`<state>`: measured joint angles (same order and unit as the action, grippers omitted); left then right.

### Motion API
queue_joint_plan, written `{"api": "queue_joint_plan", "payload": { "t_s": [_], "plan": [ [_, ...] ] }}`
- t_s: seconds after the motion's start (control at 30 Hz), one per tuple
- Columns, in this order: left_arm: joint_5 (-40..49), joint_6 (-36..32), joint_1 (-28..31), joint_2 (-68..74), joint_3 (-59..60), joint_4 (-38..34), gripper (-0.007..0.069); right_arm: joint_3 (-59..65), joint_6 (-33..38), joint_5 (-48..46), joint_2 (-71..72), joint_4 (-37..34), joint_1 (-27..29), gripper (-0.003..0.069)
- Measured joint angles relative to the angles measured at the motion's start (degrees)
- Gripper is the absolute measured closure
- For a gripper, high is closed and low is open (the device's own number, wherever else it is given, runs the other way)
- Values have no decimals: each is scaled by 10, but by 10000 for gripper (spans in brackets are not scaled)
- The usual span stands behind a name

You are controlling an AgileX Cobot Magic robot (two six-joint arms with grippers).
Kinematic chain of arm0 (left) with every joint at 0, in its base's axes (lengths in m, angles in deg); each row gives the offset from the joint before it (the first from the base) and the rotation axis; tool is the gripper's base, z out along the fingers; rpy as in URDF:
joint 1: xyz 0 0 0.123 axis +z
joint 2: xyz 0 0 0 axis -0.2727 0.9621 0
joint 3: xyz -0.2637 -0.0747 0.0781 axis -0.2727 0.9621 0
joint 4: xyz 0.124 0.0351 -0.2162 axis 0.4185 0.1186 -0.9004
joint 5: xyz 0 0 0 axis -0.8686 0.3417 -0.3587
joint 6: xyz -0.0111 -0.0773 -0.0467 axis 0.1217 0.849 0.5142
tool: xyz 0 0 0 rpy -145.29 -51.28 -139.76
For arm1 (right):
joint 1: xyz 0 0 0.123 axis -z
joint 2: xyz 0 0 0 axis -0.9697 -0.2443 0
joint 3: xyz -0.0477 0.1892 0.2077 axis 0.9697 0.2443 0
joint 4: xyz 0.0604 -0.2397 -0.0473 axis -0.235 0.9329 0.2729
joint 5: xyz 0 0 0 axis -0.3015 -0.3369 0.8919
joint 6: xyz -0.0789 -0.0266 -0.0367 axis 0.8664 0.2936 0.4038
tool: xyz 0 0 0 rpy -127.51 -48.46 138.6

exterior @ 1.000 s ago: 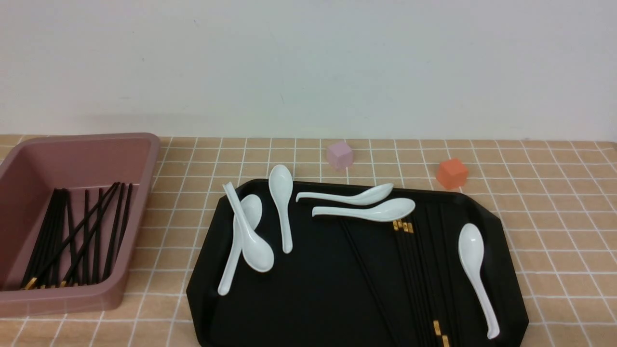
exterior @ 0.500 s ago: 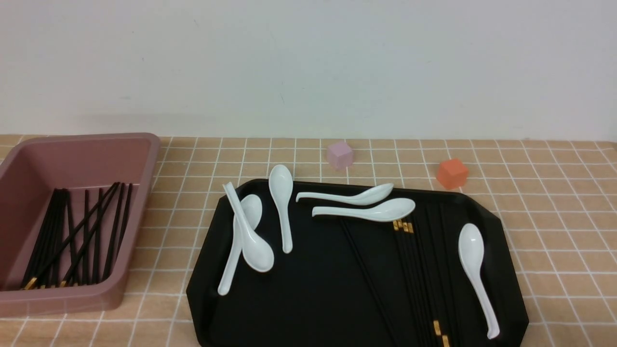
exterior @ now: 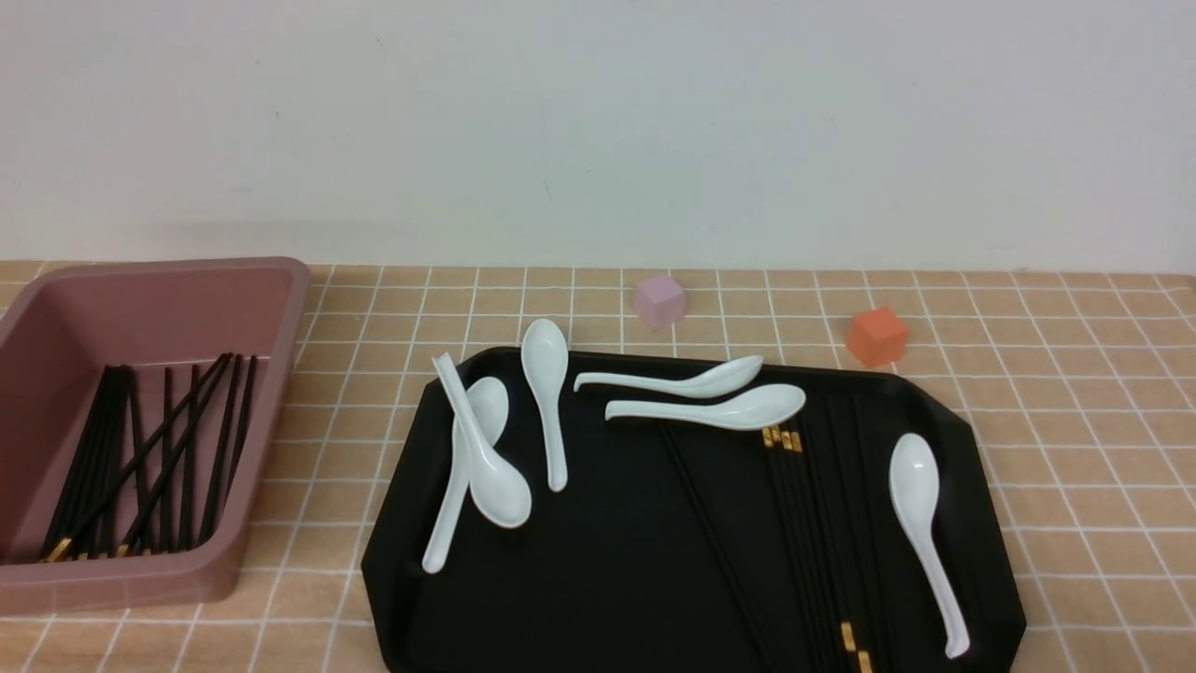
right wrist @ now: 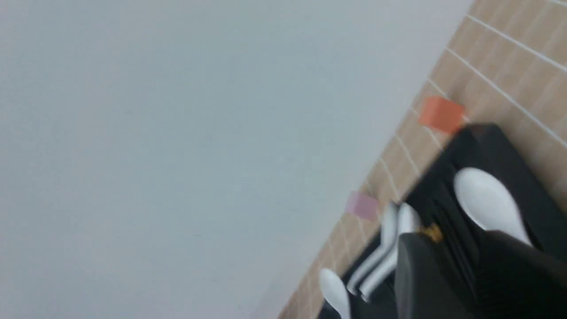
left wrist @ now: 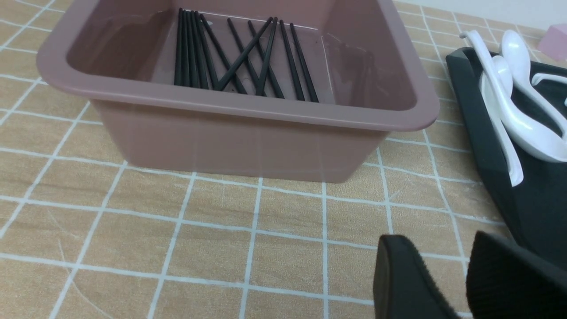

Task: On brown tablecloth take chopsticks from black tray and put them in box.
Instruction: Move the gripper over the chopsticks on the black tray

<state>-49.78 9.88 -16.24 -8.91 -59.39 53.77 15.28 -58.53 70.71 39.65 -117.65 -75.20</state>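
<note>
Surface: brown tablecloth point(exterior: 1074, 421), tan-orange w/ thin white grid, runs back to the pale wall. 4 things sit directly on it. The box point(exterior: 121, 584), a mauve tub, is at far left, partly cut off by the frame edge. The black tray point(exterior: 598, 598) lies centre-to-right, its near edge out of frame, w/ a strip of cloth btwn it & the box. The pink cube point(exterior: 660, 300) is just behind the tray's back rim, approx mid. The orange cube point(exterior: 876, 336) is further right, near the tray's back-right corner, not touching.

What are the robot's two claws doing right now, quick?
Left claw: a little open, holding nothing.
Right claw: a little open, holding nothing, though the picture is blurry.
</note>
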Motion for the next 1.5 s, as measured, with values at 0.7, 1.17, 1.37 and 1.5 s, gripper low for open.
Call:
{"api": "queue_joint_plan", "payload": {
  "t_s": [0.7,1.17,1.37,1.5],
  "plan": [
    [0,0,0,0,0,0,385,-371,412,-507,-575,51,-7,658],
    [0,0,0,0,0,0,386,-559,225,-417,-867,256,-284,600],
    [0,0,0,0,0,0,386,-650,119,-436,-976,374,-310,445],
    [0,0,0,0,0,0,386,-692,109,-444,-1041,382,-310,335]
  ]
}}
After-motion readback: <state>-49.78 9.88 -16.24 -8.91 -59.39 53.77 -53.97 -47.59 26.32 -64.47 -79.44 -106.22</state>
